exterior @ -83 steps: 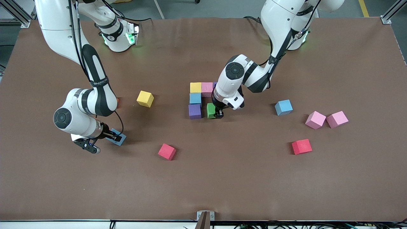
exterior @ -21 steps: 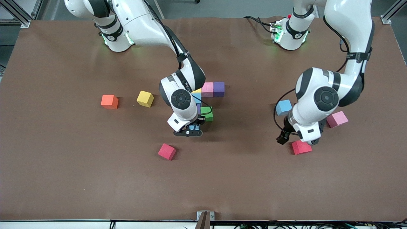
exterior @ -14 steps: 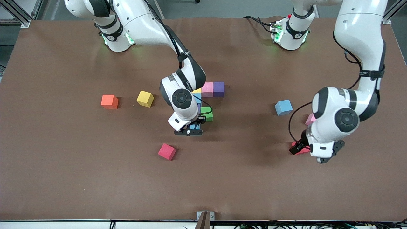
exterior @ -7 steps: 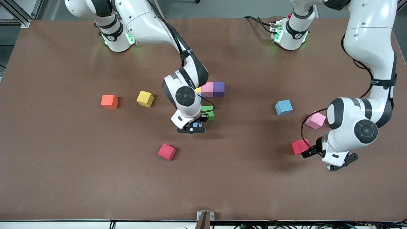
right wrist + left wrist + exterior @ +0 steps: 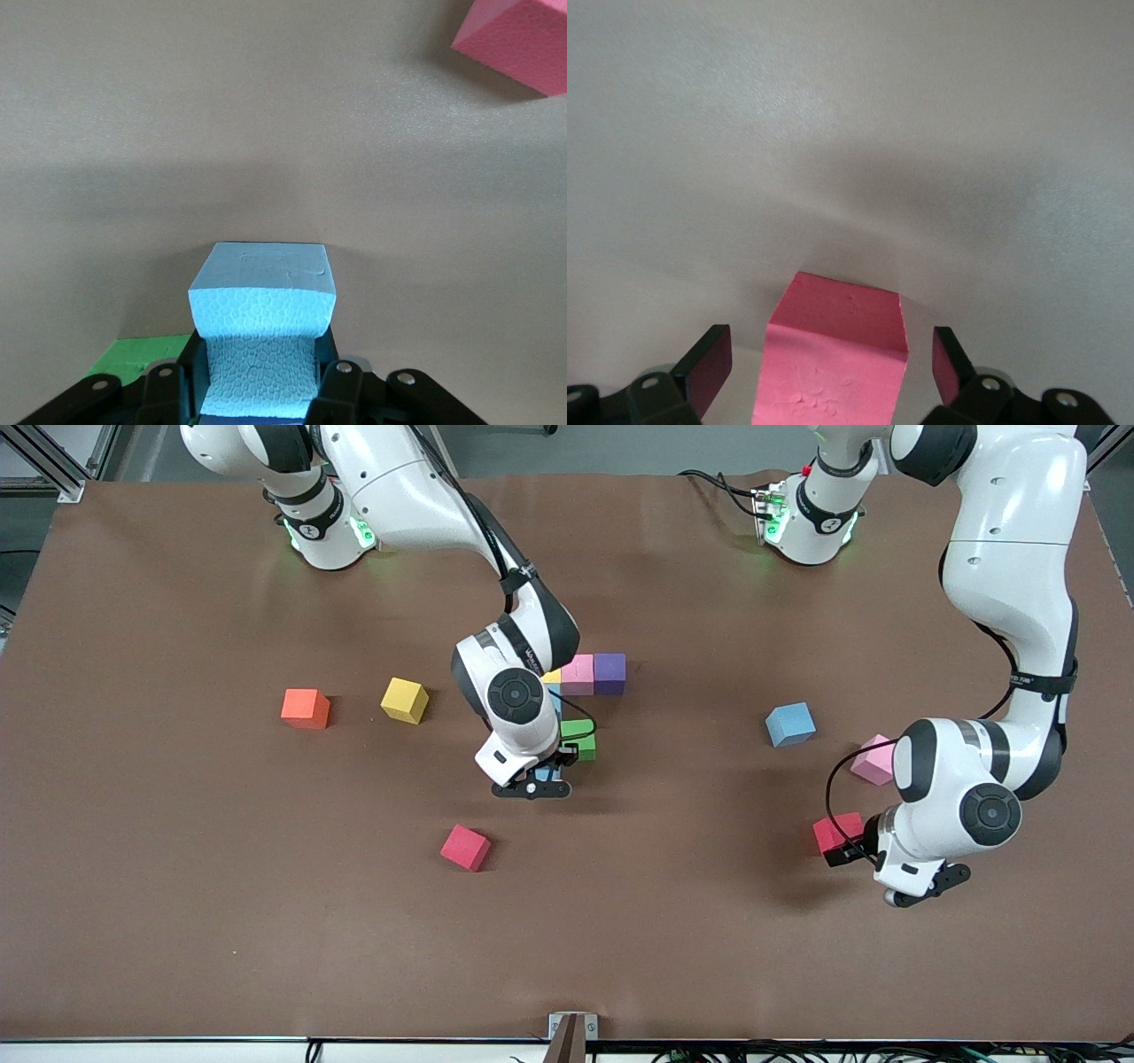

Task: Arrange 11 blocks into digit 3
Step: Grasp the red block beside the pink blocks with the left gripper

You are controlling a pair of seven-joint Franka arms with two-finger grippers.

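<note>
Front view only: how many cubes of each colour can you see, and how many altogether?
blue cubes: 3
pink cubes: 2
red cubes: 2
yellow cubes: 2
purple cubes: 1
green cubes: 1
orange cubes: 1
Total: 12 visible; more may be hidden.

The right gripper (image 5: pixel 542 772), clamped on a small light-blue foam cube (image 5: pixel 263 292), no longer sits at the right arm's end of the table; it now hangs just beside the green foam cube (image 5: pixel 578 739), on the side nearer the front camera. The left gripper (image 5: pixel 852 849) has left that green cube and now straddles, fingers wide, a red foam cube (image 5: pixel 837 832) toward the left arm's end. An orange foam cube (image 5: pixel 305 708), formerly hidden, now shows.
</note>
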